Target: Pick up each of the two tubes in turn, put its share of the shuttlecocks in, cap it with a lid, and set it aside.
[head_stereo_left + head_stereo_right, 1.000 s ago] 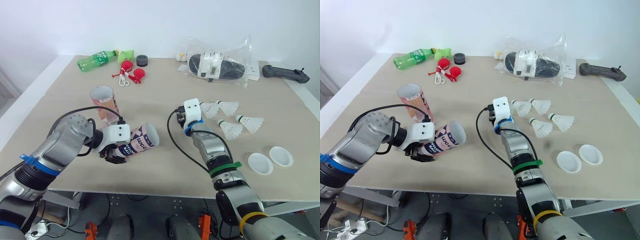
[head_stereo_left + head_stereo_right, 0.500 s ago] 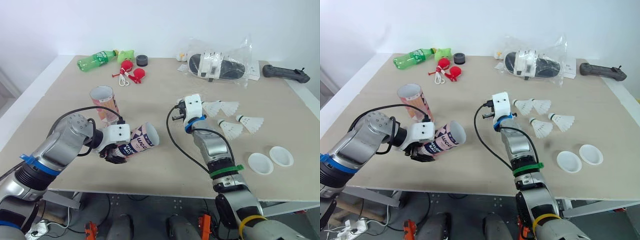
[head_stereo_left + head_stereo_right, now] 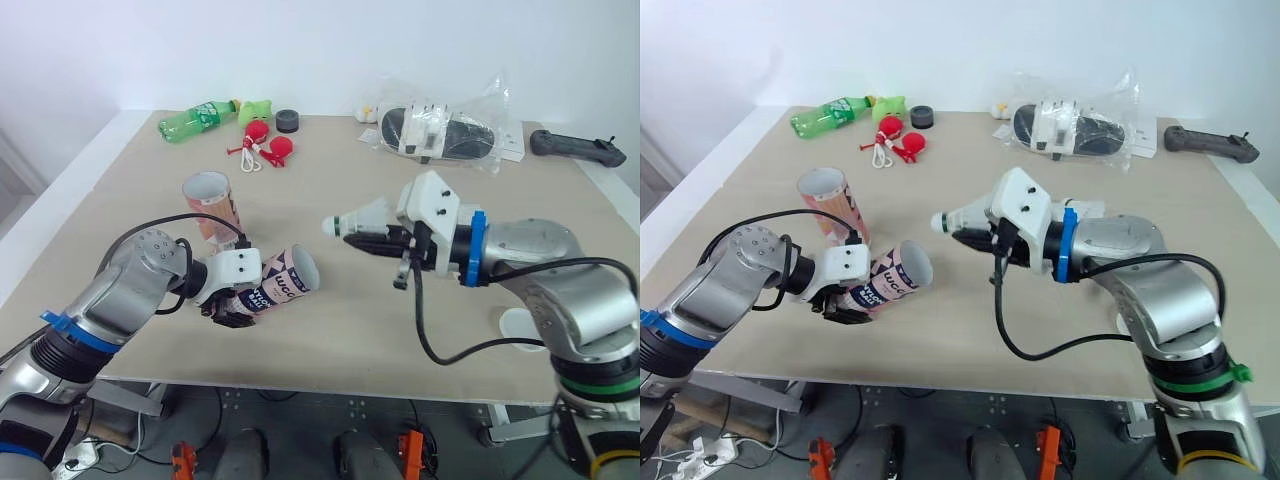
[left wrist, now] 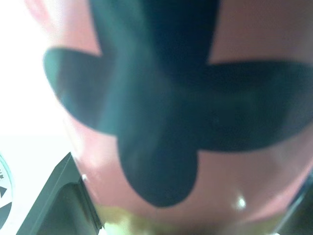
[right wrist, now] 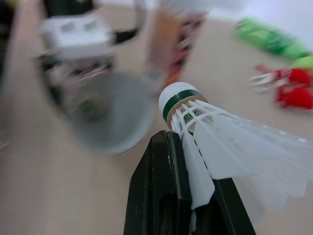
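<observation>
My left gripper [image 3: 232, 308] is shut on a pink patterned tube [image 3: 277, 282], held low over the table and tilted, its open mouth facing right. The left wrist view sees that tube's wall [image 4: 171, 98] from very close. A second pink tube [image 3: 208, 205] stands upright just behind. My right gripper [image 3: 372, 238] is shut on a white shuttlecock [image 3: 358, 218], cork end pointing left, in the air a little right of the held tube's mouth. In the right wrist view the shuttlecock [image 5: 205, 132] lies against one finger [image 5: 161, 186], with the tube mouth [image 5: 105, 110] beyond. A white lid [image 3: 515, 325] peeks out behind the right arm.
At the back of the table lie a green bottle [image 3: 195, 118], red toys [image 3: 265, 148], a black roll [image 3: 287, 121], a plastic bag with shoes [image 3: 445, 128] and a black controller [image 3: 575, 148]. The right forearm covers the table's right middle.
My right gripper has lifted a shuttlecock from the group on the right and swung left with it towards the held tube's mouth. The left arm and its tube have stayed put.
</observation>
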`<move>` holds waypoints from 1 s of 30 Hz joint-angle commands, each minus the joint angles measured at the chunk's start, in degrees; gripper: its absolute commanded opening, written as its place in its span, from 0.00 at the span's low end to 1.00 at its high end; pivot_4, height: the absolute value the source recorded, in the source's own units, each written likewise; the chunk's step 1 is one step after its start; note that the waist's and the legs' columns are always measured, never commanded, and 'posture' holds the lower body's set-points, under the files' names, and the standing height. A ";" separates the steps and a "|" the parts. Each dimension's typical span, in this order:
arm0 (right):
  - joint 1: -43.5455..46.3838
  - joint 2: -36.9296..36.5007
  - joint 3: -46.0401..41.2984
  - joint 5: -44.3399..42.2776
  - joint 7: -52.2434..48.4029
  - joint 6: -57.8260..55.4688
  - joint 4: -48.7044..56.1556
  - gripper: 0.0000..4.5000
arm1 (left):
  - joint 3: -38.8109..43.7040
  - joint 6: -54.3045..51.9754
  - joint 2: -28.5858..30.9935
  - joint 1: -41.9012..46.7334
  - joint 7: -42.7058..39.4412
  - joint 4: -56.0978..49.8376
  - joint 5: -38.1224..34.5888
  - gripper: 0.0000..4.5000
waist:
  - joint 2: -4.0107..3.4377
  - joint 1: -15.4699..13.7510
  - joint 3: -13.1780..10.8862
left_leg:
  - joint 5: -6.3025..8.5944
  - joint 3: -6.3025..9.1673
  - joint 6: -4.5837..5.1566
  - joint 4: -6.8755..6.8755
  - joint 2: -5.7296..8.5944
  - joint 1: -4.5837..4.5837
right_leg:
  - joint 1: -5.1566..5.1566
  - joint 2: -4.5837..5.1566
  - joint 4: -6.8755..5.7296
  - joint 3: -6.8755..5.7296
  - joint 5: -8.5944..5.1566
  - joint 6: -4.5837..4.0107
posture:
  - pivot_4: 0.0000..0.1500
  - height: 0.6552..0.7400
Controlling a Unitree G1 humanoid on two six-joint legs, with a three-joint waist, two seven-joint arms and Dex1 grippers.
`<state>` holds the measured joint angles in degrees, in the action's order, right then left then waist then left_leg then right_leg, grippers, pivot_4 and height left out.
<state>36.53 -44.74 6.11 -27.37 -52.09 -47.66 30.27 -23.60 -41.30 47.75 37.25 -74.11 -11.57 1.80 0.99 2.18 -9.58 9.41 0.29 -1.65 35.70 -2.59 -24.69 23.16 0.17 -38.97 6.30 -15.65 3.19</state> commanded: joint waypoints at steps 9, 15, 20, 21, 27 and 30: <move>3.63 5.30 10.78 1.87 1.85 -1.37 3.84 0.01 | -2.24 -0.60 -1.12 -1.90 0.82 0.00 -0.22 0.73 | 0.01 -0.21 0.00 | -0.02 -0.01 0.01 0.09 0.05 -0.20 | 0.10 0.06 0.01 0.01 0.00 0.09 | 1.00 1.00; 3.86 6.03 10.96 2.22 1.97 -1.29 3.76 0.62 | -2.26 -0.85 -1.18 -2.23 0.90 -0.54 -0.35 0.73 | 0.01 -0.22 0.00 | -0.01 0.02 0.01 0.07 0.06 -0.23 | 0.11 0.06 0.02 -0.01 -0.03 0.11 | 1.00 1.00; 2.91 5.11 4.63 -1.40 2.34 -4.31 5.10 0.99 | -2.27 -0.62 -1.14 -2.17 0.76 -0.44 -0.28 0.73 | 0.01 -0.22 0.00 | -0.01 0.02 0.01 0.06 0.07 -0.24 | 0.10 0.06 0.02 -0.01 -0.06 0.14 | 1.00 1.00; 2.18 4.56 1.67 -2.43 3.06 -5.18 5.10 0.99 | -2.27 -0.63 -1.14 -2.21 0.76 -0.50 -0.30 0.73 | 0.01 -0.36 0.00 | -0.01 0.04 0.01 0.06 0.06 -0.25 | 0.11 0.05 0.02 -0.03 -0.06 0.13 | 1.00 1.00; -7.66 -1.42 -15.72 -2.16 9.08 -8.76 3.60 0.99 | -2.15 -0.24 -1.31 -2.14 0.91 0.06 -0.44 0.73 | 0.06 -0.84 0.00 | -0.01 0.10 0.01 0.17 0.11 -0.32 | 0.07 0.13 0.03 -0.10 -0.04 0.16 | 1.00 1.00; -14.67 -5.76 -22.56 -0.79 9.46 -8.62 2.00 0.99 | -2.22 0.14 -1.30 -2.07 0.70 0.43 -0.40 0.73 | 0.05 -0.92 0.01 | -0.01 0.11 0.02 0.12 0.17 -0.33 | 0.07 0.16 0.03 -0.09 -0.08 0.18 | 1.00 1.00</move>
<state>22.72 -49.14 -11.93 -28.69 -43.10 -56.60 31.84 -23.12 -41.10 46.75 36.65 -73.07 -12.33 1.51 1.04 1.26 -9.57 9.40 0.36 -1.63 35.82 -2.44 -24.99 23.24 0.31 -38.94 6.23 -15.74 3.36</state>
